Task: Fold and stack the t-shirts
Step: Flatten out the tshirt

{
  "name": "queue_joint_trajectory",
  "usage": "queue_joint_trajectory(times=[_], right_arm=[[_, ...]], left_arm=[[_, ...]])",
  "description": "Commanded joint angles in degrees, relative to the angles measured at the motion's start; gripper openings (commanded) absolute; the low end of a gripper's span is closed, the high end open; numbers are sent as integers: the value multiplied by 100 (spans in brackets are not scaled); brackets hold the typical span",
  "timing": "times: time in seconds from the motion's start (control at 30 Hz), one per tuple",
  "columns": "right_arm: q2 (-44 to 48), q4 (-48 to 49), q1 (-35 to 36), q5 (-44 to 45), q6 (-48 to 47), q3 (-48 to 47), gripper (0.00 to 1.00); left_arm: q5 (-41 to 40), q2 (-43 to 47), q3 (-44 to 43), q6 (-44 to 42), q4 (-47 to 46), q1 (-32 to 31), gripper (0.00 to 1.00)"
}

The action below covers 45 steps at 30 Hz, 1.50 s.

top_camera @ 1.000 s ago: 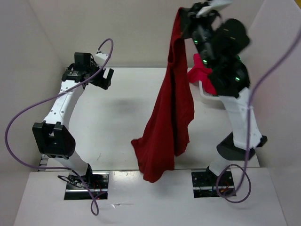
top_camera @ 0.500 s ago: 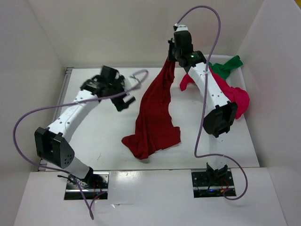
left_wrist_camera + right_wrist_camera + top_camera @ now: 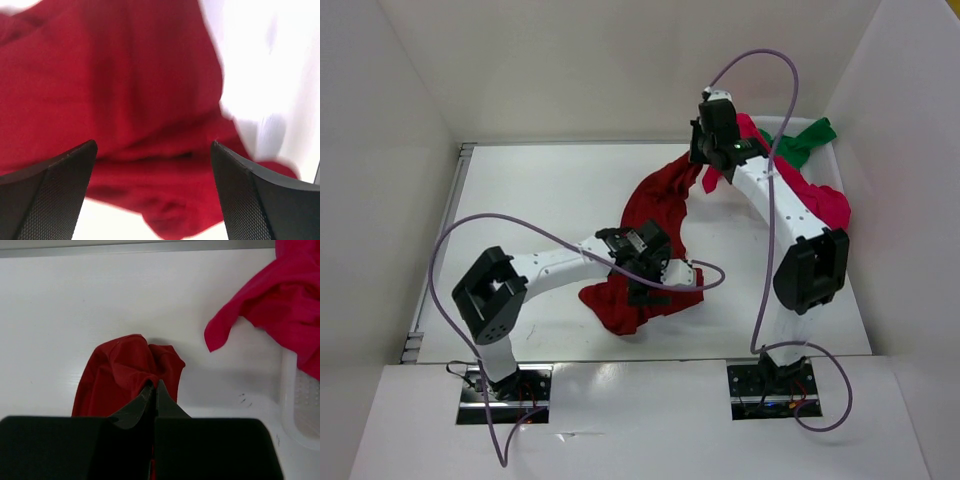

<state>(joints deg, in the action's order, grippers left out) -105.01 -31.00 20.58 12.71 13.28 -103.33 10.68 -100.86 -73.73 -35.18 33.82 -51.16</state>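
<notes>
Cloth of the dark red shirt [image 3: 655, 205] is being clamped by the right tool [image 3: 154, 388], while the left tool [image 3: 154, 146], fingers apart, is being held over its near end.

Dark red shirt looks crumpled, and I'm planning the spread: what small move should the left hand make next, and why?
Probably lower the left hand and close on the near edge of the dark red shirt. It hangs open over that bunched cloth, while the right hand is shut on the far end; a second grip could pull it flat.
</notes>
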Motion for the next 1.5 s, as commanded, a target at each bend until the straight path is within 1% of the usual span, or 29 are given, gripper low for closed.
queue_joint_trajectory(times=[0.0,0.07,0.1,0.13,0.17,0.2,0.23,0.27,0.33,0.37,0.4,0.5,0.53,0.6,0.7,0.73,0.77,0.83,0.9,0.97,1.07,1.17,1.2,1.3,1.4,1.43,1.47], right_arm=[[692,683,-159,-93,201,488,0],[912,683,-291,-146,254,787,0],[965,736,-291,-198,254,866,0],[1104,788,-291,-199,315,1015,0],[1167,789,-343,-199,316,1077,0],[1219,841,-344,-199,316,1130,0],[1272,894,-344,-199,316,1183,0],[1360,894,-344,-199,316,1253,0],[1430,947,-397,-199,368,1306,0],[1483,947,-397,-199,368,1376,0],[1484,947,-397,-199,368,1481,0],[1598,947,-397,-286,368,1779,0],[1667,947,-397,-339,368,1877,0],[1729,1009,-397,-487,421,2175,0],[1782,1009,-397,-699,526,2483,0],[1782,1061,-397,-752,527,2545,0],[1782,1061,-397,-813,579,2668,0],[1843,1114,-397,-875,579,2722,0],[1844,1176,-397,-963,641,2870,0],[1844,1228,-397,-1068,641,2871,0],[1844,1228,-397,-1069,641,2924,0],[1897,1228,-397,-1069,641,3037,0],[1949,1228,-397,-1069,641,3038,0],[1949,1228,-397,-1069,641,3038,0],[2019,1176,-397,-1069,641,3091,0],[2107,1176,-397,-1069,641,3152,0],[2108,1176,-397,-1017,641,3152,0]], left_arm=[[260,-276,-37,239,-568,-96,100],[199,-329,165,240,-640,-96,100],[50,-329,410,118,-727,-96,89],[-56,-329,534,56,-728,-96,82],[-196,-329,675,55,-780,-96,72],[-511,-329,946,-84,-781,-96,62],[-636,-277,1079,-147,-781,-96,53],[-715,-163,1194,-147,-633,-96,35],[-856,-5,1327,-147,-561,280,10],[-918,240,1405,-147,-491,438,1],[-918,399,1406,-86,-386,814,1],[-770,962,1222,-86,70,1492,1],[-717,1085,1221,-86,185,1843,1],[-803,1393,1361,-401,432,2047,5],[-1321,1596,1703,-630,362,2372,18],[-1470,1665,1765,-631,205,2582,26],[-1716,1666,1766,-631,125,2697,36],[-1718,1719,1679,-578,185,2778,44],[-1412,1719,1433,-526,413,2682,54],[-1165,1719,1099,-472,721,2541,100],[-1112,1640,1037,-472,1012,2374,100],[-823,1640,1037,-595,1363,1848,100],[-595,1640,1089,-595,1364,1455,100],[-540,1474,1457,-446,1346,785,100],[-540,1402,1800,-446,1101,730,91],[-601,1402,1853,-394,978,834,83],[-550,1402,1854,-393,977,957,78]])
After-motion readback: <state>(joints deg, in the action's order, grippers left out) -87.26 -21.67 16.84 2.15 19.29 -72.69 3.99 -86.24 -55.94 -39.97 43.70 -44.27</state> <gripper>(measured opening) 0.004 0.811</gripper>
